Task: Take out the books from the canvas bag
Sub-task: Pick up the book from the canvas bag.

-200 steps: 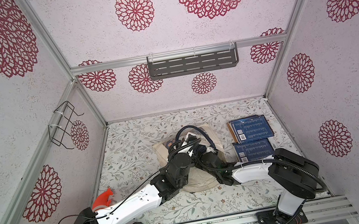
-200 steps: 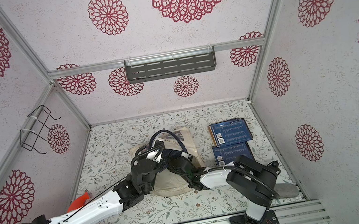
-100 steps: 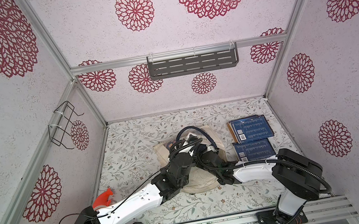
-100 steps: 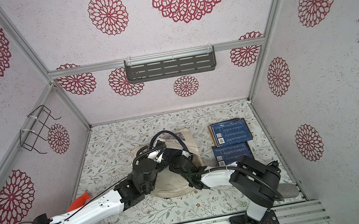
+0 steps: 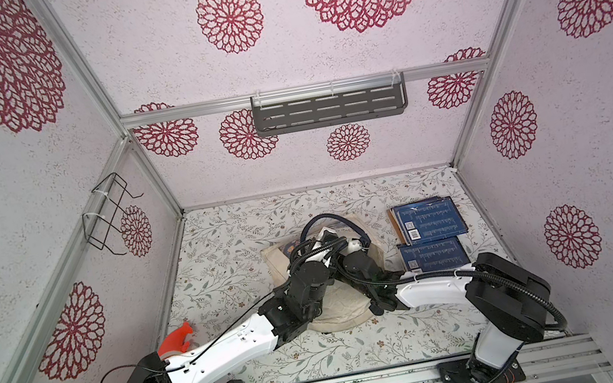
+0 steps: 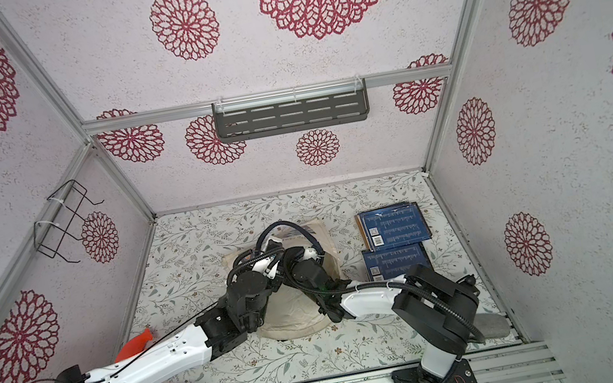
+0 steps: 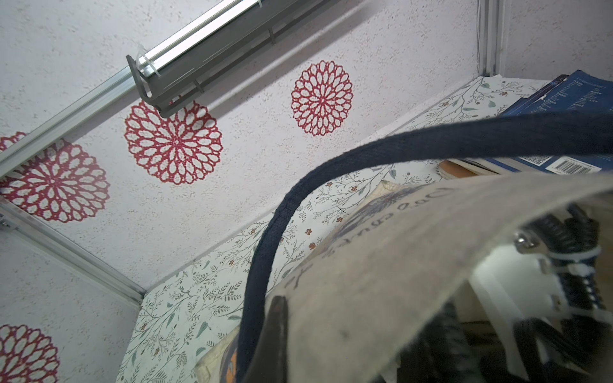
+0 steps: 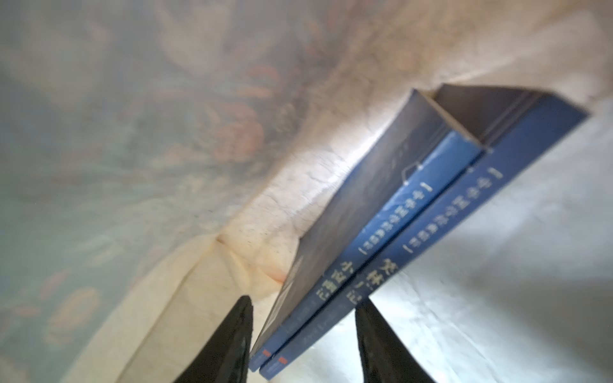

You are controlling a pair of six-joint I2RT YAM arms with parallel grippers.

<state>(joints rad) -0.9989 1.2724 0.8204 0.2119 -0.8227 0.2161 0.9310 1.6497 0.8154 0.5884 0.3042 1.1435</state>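
Note:
The cream canvas bag (image 5: pixel 338 313) (image 6: pixel 296 316) lies mid-table with its navy handle (image 7: pixel 265 252) arched up. My left gripper (image 5: pixel 327 235) (image 7: pixel 288 308) is shut on the bag's upper canvas edge and holds the mouth open. My right gripper (image 8: pixel 303 301) reaches inside the bag and stands open. Two dark blue books (image 8: pixel 414 199) lie stacked between its fingers (image 8: pixel 238 331), spines toward me. In both top views the bag hides its jaws. Two more lots of blue books (image 5: pixel 427 218) (image 5: pixel 433 255) lie flat to the right of the bag.
An orange-red object (image 5: pixel 177 338) lies by the left wall beside my left arm. A grey shelf (image 5: pixel 329 108) hangs on the back wall and a wire rack (image 5: pixel 111 217) on the left wall. The two wrists cross closely over the bag.
My right wrist has shifted slightly toward the back over the bag. The books on the right have not moved.

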